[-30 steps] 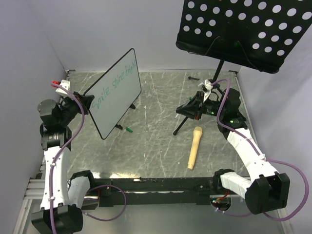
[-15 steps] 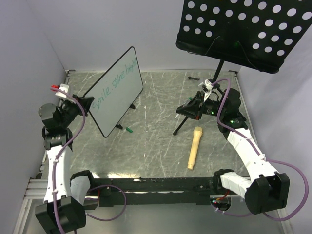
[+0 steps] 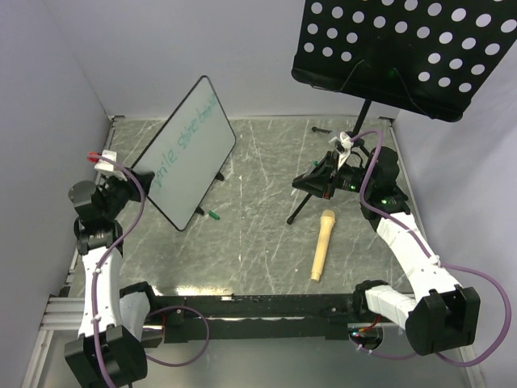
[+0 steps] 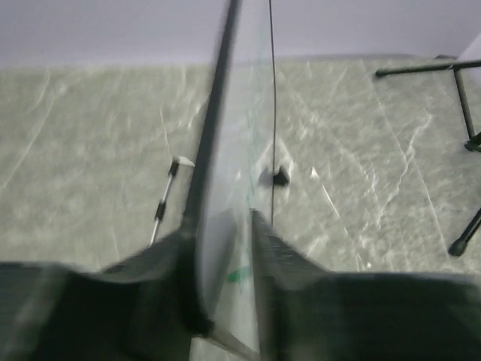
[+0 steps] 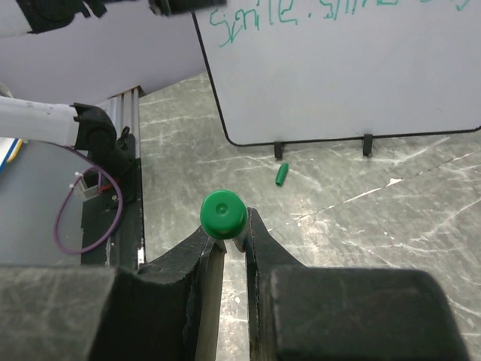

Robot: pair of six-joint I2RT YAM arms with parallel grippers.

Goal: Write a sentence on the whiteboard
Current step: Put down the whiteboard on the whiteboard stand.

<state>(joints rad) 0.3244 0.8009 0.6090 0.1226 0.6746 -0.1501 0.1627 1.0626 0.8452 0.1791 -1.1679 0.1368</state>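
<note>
1. Grey table (image 3: pixel 266 234), left: the whiteboard (image 3: pixel 190 153) is turned slightly since a second ago, the sentence (image 3: pixel 187 137) apparently complete.
2. Its edge is straddled by the left gripper (image 4: pixel 224 226); grip cannot be told.
3. A marker (image 5: pixel 223 213) is pinched in the right gripper (image 5: pixel 225 226).

left wrist: whiteboard (image 4: pixel 244 113) edge-on, blurred, you can't read it | right wrist: sentence (image 5: pixel 255 13) clipped by top edge | marker (image 5: pixel 222 213) body hidden in right jaws, you see only its green end
</note>
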